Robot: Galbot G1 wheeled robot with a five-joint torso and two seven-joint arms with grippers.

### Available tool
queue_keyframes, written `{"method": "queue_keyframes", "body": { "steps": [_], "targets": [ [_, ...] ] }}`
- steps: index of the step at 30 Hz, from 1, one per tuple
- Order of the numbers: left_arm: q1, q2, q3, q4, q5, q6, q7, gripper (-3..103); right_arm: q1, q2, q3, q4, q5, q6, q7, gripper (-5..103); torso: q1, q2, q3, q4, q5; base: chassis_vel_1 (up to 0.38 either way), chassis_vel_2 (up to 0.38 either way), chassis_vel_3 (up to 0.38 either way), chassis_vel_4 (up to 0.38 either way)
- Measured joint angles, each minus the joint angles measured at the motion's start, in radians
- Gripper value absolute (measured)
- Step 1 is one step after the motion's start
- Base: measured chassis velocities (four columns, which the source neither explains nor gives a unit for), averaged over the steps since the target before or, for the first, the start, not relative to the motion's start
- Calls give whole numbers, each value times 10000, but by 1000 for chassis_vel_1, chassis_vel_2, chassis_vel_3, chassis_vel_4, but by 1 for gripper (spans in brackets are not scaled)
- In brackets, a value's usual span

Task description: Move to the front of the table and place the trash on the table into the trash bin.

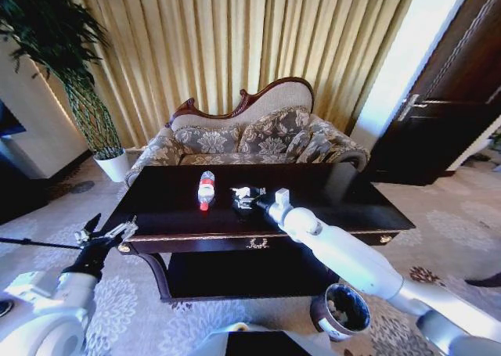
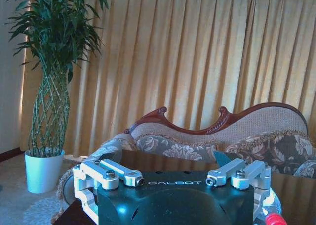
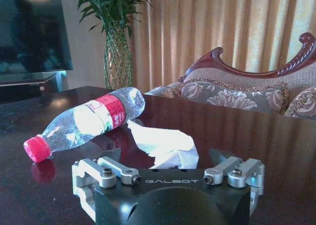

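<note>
"GALBOT" is lettered on our right claw (image 3: 168,173), spread wide at a white scrap (image 3: 163,145) on the worktop (image 1: 329,192). Our left claw (image 1: 106,232) hangs released near its corner. The bottle (image 3: 86,121) has a red label, print unreadable.

Daylight pours through the curtains (image 1: 235,43) behind my sofa (image 1: 250,133), glowing gold and washing the wall beside them white. The table (image 1: 329,192) mirrors that light in soft streaks. My head view bends at its edges; below the table, shadows deepen.

1 bottle (image 1: 206,190), 1 white scrap (image 3: 163,143)
</note>
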Motion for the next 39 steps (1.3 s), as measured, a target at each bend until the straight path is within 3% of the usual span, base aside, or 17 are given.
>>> {"method": "queue_keyframes", "body": {
  "steps": [5, 8, 11, 13, 14, 19, 20, 22, 26, 33, 39],
  "targets": [
    [24, -6, -1, 0, 0, 0, -4, 100, 107, 78, -14, -64, 22, 19, 176, 80, 0, 0, 0, 1, -2, 0, 0, 0, 0],
    [34, -6, -4, 0, 0, 0, -4, 100, 113, 77, -14, -65, 29, 24, 189, 74, 0, 0, 0, 1, -1, 0, 0, 0, 0],
    [31, -5, -1, 0, 0, -6, 2, 100, 117, 65, -7, -51, 41, 35, 233, 58, 0, 0, 0, 0, 0, 0, 0, 0, 0],
    [25, -4, 7, 0, 1, -6, 4, 100, 117, 64, -2, -48, 42, 37, 241, 58, 0, 0, 0, 1, -1, 0, 0, 0, 0],
    [16, -3, 25, 0, 5, -10, 8, 100, 104, 64, 17, -46, 43, 45, 255, 47, 0, 0, 0, 1, -2, 0, 0, 0, 0],
    [15, -15, 34, 0, 11, -23, 15, 100, 70, 52, 57, -39, 43, 62, 270, 37, 0, 0, 0, 0, -1, 0, 0, 0, 0],
    [21, -21, 35, 0, 14, -30, 21, 100, 67, 35, 74, -28, 45, 69, 281, 25, 0, 0, 0, 0, 0, 0, 0, 0, 0],
    [24, -24, 35, 0, 14, -32, 23, 100, 67, 26, 79, -17, 47, 70, 287, 25, 0, 0, 0, 1, -1, 0, 0, 0, 0],
    [20, -29, 57, 0, 17, -42, 34, 100, 73, -14, 122, 54, 98, 75, 418, 4, 0, 0, 0, 1, -1, 0, 0, 0, 0],
    [-22, -18, 136, 0, 17, -46, 38, 100, -16, -69, 537, 295, 265, 82, 784, 1, 0, 0, 0, 2, 0, 0, 0, 0, 0],
    [-63, -7, 156, 43, 17, -236, 44, 100, -1346, -639, 2602, 955, 441, 138, 1423, 1, 0, 0, 0, -1, 3, 0, 0, 0, 0]
  ]
}}
